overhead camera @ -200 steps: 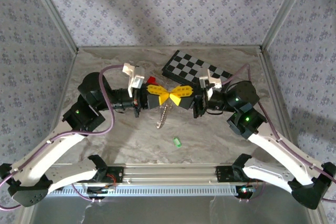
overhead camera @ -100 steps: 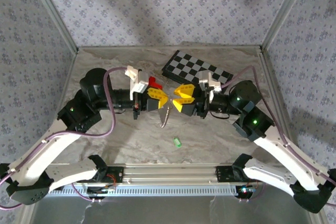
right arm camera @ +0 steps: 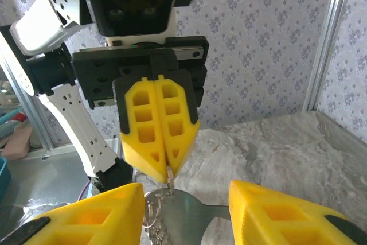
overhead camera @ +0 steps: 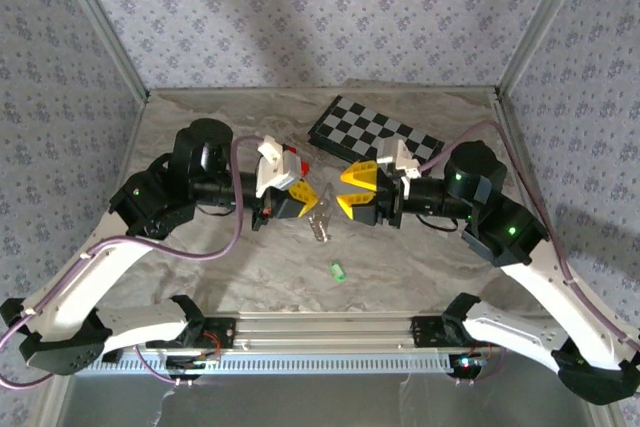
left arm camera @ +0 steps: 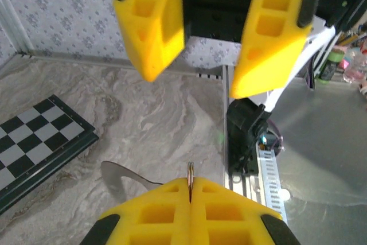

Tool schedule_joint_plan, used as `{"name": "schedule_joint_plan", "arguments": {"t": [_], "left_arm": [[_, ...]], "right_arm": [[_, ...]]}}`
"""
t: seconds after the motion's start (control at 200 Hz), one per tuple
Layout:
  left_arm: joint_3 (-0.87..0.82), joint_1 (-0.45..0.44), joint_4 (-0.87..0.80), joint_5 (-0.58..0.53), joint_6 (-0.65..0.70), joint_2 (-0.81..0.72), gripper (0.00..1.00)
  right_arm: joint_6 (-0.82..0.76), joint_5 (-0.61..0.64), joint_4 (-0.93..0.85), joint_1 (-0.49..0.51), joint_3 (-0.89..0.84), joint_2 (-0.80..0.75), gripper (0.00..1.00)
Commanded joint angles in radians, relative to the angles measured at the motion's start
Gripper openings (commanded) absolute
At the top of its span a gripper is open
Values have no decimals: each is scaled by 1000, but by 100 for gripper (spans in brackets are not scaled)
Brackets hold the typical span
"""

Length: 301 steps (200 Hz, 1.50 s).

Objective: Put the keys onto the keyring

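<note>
The keyring [overhead camera: 320,225], a thin silvery chain with a ring and a flat metal tag, hangs from my left gripper [overhead camera: 308,203], which is shut on the ring. In the left wrist view the ring's edge [left arm camera: 190,171] sticks up between the closed left gripper [left arm camera: 190,185], and the flat tag [left arm camera: 116,175] shows beside it. My right gripper [overhead camera: 343,193] faces it, open, a short gap away. In the right wrist view the right gripper [right arm camera: 186,194] stands to either side of the hanging tag [right arm camera: 198,219] without touching it. One small green piece [overhead camera: 337,270] lies on the table nearer the arm bases.
A black-and-grey chessboard [overhead camera: 372,131] lies at the back right. A red block [overhead camera: 294,156] sits just behind the left wrist. Patterned walls close in the marble table [overhead camera: 230,257] on three sides, and a metal rail [overhead camera: 320,332] runs along the near edge.
My right gripper has opened and drawn back to the right. The keyring now hangs from the left gripper alone. Both arms have shifted, the left wrist turning slightly.
</note>
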Motion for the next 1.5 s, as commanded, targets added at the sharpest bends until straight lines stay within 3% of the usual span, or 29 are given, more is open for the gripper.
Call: {"name": "schedule_joint_plan", "arguments": {"t": [0.0,0.435,0.66,1.169,1.499], "left_arm": [[33,-16,-36,-9,78,-11,0],[38,-41,-64,-49,127,9,0],[38,-49,-63,-56,130,12,0],[32,-62,-51,-74,124,13,0],[30,-69,-51,-74,122,16,0]], "right_arm": [[-36,-16,-54,8,36,20,44],[-105,-18,-165,49,94,87,51],[-121,-6,-192,69,104,117,40],[-144,21,-232,98,111,145,28],[-154,39,-241,108,119,156,12]]}}
